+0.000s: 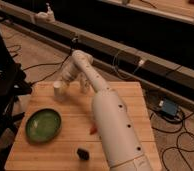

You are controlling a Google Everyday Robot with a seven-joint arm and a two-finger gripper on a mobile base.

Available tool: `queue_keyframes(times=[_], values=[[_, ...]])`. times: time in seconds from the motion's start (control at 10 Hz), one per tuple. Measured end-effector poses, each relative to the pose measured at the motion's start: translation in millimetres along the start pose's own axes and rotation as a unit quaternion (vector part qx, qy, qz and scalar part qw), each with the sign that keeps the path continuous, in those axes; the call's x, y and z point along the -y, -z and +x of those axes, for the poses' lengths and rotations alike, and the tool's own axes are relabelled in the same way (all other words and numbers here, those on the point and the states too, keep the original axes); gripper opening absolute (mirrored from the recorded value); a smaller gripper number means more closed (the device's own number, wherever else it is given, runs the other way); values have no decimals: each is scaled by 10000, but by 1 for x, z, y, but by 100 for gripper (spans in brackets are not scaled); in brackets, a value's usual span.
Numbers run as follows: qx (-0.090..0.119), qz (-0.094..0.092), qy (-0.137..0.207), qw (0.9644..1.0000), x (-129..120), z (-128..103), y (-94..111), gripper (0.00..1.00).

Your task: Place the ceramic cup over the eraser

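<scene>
Barely begun: the hand (66, 84), jaws spread and holding nothing, hangs just beside the ceramic cup (57, 90) at the worktop's (127, 102) eleven o'clock, the eraser (82, 153) uncovered at six.

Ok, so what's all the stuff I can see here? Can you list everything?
table: 1, light wood, middle of the picture
plate: 1, green, left side of the table
cup: 1, white, far left part of the table
bottle: 1, white, right of the cup, close beside the arm
eraser: 1, black, near the table's front edge
carrot piece: 1, orange-red, mid-table, partly hidden behind the arm
box: 1, blue, on the floor right of the table
cables: several, dark, on the floor
arm: 1, white, reaches from the front across the table
gripper, the arm's jaws: 1, white, low at the far left, right by the cup
</scene>
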Motion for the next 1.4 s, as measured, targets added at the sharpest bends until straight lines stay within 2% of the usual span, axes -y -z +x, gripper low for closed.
queue_keyframes(times=[0.2, 0.5, 0.6, 0.8, 0.9, 1.1, 1.4], values=[[83, -56, 18, 9999, 1, -5, -2, 64], [-81, -149, 171, 9997, 0, -2, -6, 39], [-172, -178, 235, 9994, 0, 0, -6, 27], [-317, -201, 327, 9988, -1, 1, -1, 8], [-405, -152, 367, 9984, 2, 1, 6, 2], [-476, 47, 455, 9978, 10, -7, 30, 2], [-530, 219, 576, 9967, 16, -25, 50, 2]])
